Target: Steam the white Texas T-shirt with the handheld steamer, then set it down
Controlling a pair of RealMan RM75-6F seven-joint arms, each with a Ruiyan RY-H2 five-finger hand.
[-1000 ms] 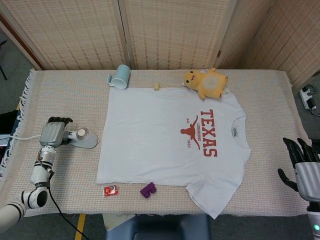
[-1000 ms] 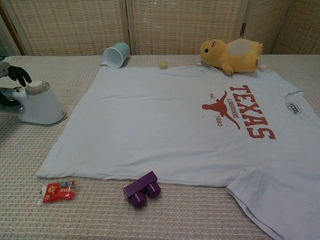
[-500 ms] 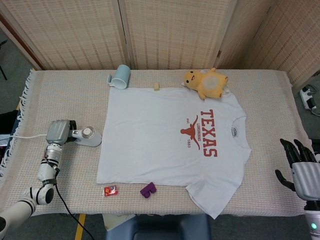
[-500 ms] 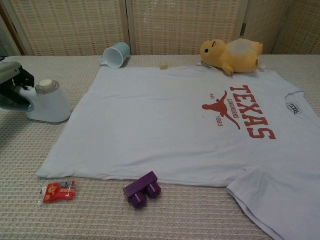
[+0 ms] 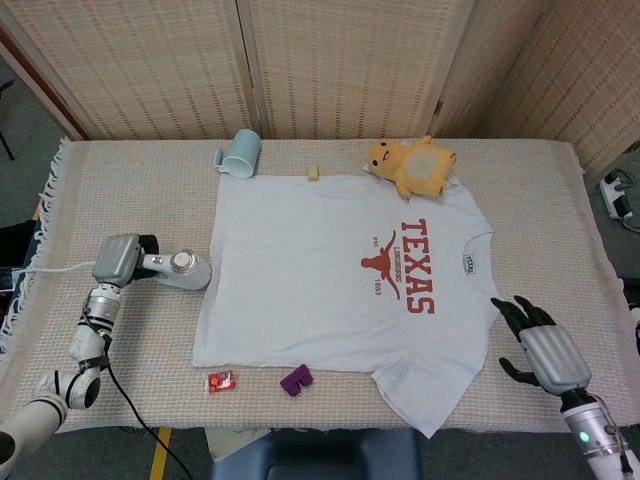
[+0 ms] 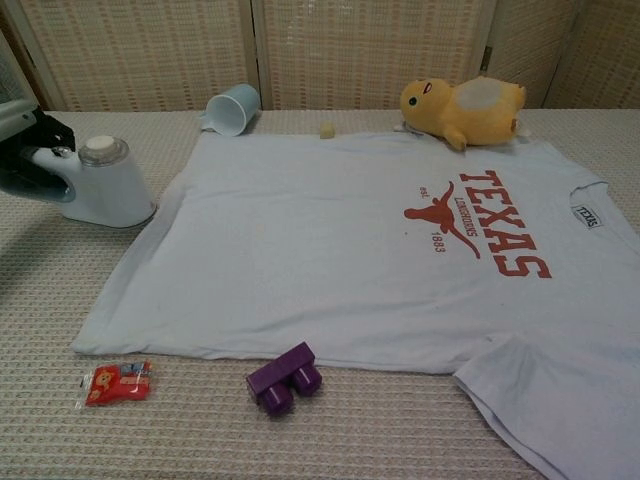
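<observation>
A white shirt (image 5: pixel 340 280) lies flat at the table's (image 5: pixel 130 180) centre. At its 9 o'clock edge stands the steamer (image 5: pixel 180 268), its handle grasped by the left hand (image 5: pixel 118 262). At 4 o'clock the right hand (image 5: pixel 545 355) hovers, fingers apart, holding nothing. A yellow plush (image 5: pixel 412 165) sits at 1 o'clock, a mug (image 5: pixel 240 152) at 11, a purple block (image 5: pixel 296 379) at 6.

Staged indoor test space, woven folding screens (image 5: pixel 340 65), cloth-covered table (image 5: pixel 540 190), floor power strip (image 5: pixel 617 195)
</observation>
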